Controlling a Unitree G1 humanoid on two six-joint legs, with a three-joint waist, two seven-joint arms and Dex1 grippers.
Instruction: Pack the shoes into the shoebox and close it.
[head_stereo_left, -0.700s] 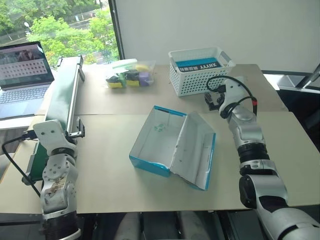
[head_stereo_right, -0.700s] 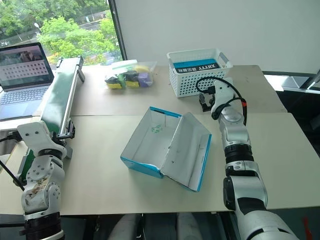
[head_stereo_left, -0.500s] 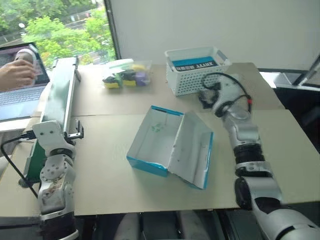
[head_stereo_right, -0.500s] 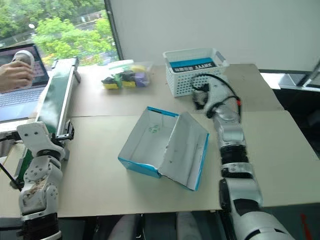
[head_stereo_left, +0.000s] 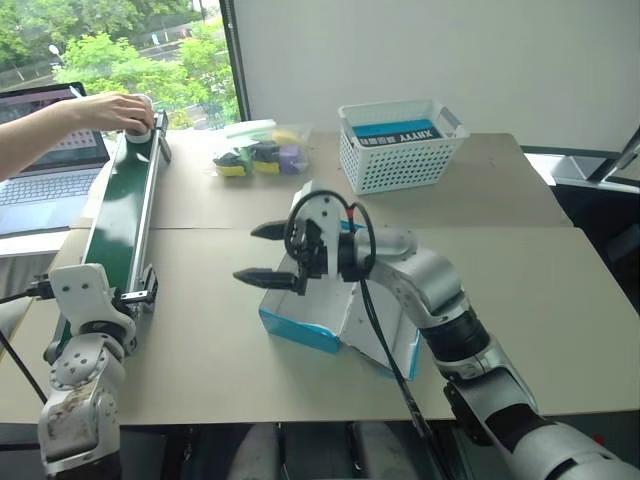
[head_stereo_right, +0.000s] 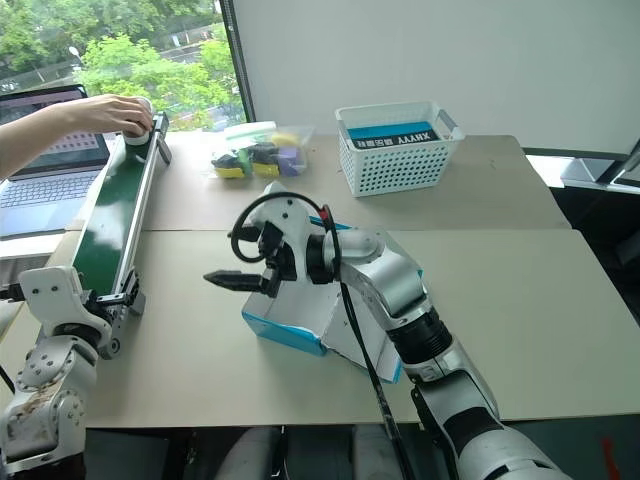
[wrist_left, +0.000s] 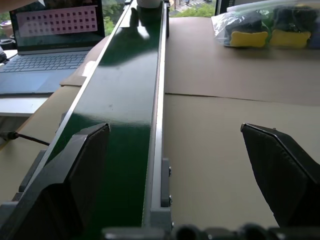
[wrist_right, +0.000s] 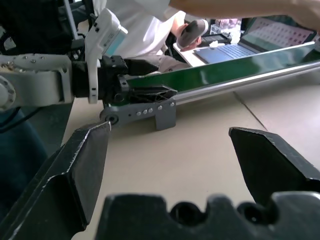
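Shoebox (head_stereo_left: 300, 325) on table (head_stereo_left: 560, 320), lid open, no shoe visibly inside; right gripper (head_stereo_left: 262, 252) empty, jaws wide, over it; left gripper (wrist_left: 185, 165) jaws wide, empty, by conveyor (head_stereo_left: 120, 215); packing and closing outstanding.

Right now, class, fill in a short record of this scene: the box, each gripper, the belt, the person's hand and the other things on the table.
shoebox: blue outside, white inside, lid open, partly hidden behind the right arm
right gripper: open, empty, above the table at the box's left side, pointing toward the belt
left gripper: open, empty, at the near end of the conveyor belt
person's hand: on a pale object at the belt's far end
white basket: at the back of the table
bag of small items: left of the basket
laptop: open, left of the belt
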